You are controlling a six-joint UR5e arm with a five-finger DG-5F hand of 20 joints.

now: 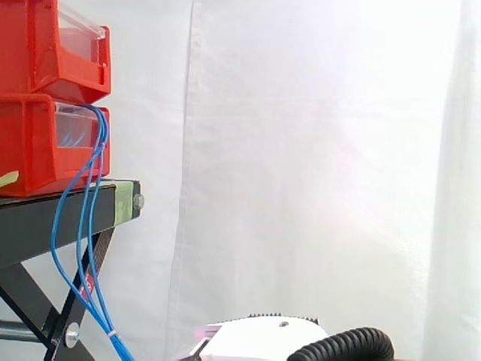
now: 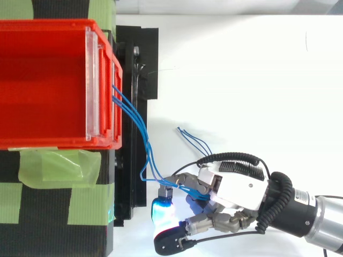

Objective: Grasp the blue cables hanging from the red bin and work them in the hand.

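Two red bins sit stacked on a black stand (image 1: 52, 214) patched with green tape (image 2: 59, 166), before a white curtain (image 1: 301, 150). The blue cables (image 1: 105, 323) leave the front of the lower red bin (image 1: 30, 143), beneath the upper red bin (image 1: 30, 45), and hang past the stand's front edge, gathering into one bundle low down. From above, they run along that edge and then bend away into the hand (image 2: 236, 187), which lies off the stand's front corner. Its fingers are curled round the cables, and one fingertip (image 2: 161, 210) glows cyan close to the stand. The cables' loose ends stick out just beyond the hand.
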